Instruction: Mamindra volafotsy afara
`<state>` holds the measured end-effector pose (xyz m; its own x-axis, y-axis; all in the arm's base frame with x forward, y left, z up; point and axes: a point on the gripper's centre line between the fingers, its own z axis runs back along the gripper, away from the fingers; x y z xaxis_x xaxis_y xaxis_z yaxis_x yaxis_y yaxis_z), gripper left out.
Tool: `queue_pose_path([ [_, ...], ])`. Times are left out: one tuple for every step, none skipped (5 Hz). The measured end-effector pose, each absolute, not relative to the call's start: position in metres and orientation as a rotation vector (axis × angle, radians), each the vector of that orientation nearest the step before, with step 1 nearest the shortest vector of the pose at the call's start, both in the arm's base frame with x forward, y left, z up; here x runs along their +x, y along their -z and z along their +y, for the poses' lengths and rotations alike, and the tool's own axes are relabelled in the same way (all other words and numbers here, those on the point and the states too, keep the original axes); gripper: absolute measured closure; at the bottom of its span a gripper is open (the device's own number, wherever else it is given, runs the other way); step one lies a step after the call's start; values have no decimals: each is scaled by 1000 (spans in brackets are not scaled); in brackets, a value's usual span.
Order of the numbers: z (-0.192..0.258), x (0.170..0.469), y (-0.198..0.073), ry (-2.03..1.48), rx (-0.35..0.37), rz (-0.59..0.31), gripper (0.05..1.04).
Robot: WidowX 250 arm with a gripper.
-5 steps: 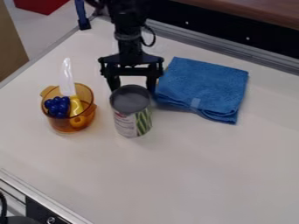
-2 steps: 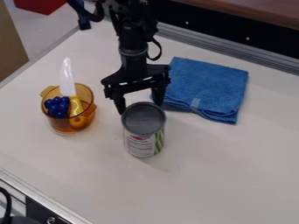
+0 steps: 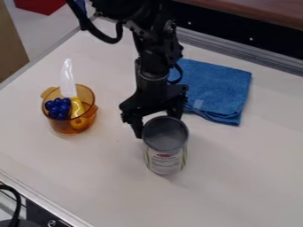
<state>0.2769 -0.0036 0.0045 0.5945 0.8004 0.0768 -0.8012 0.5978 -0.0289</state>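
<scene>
Nearest me is the silver can, upright on the worktop, its long axis standing tall. It lies just in front of my claw, on the camera side, while my arm comes in from beyond it. That is what the next move turns on, I judge: from here I can push the can outward, but drawing it back towards my base would need a real grip on it or a way round it. My claw is spread, one finger beside the lid's edge at the view's left, the other close behind the lid at the right. That second tip is hidden, and so is the can's far wall, so I cannot tell whether both fingers touch it.

Farther off, well apart at the view's left, stands the amber pot, with a pale blade-like thing rising from it, its lower end hard to make out. Behind my wrist the blue cloth lies folded, partly covered by my arm
</scene>
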Motion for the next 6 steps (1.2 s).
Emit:
queue_pose_path([
  [-21, 268, 1, -958, 8, -72, 82],
  [-41, 261, 1, -947, 25, -54, 82],
  [-58, 263, -5, -957, 27, -35, 82],
  [-70, 257, -6, -949, 27, -10, 82],
  [-69, 264, -13, -963, 1, -36, 82],
  [-49, 278, -22, -995, -30, -48, 83],
])
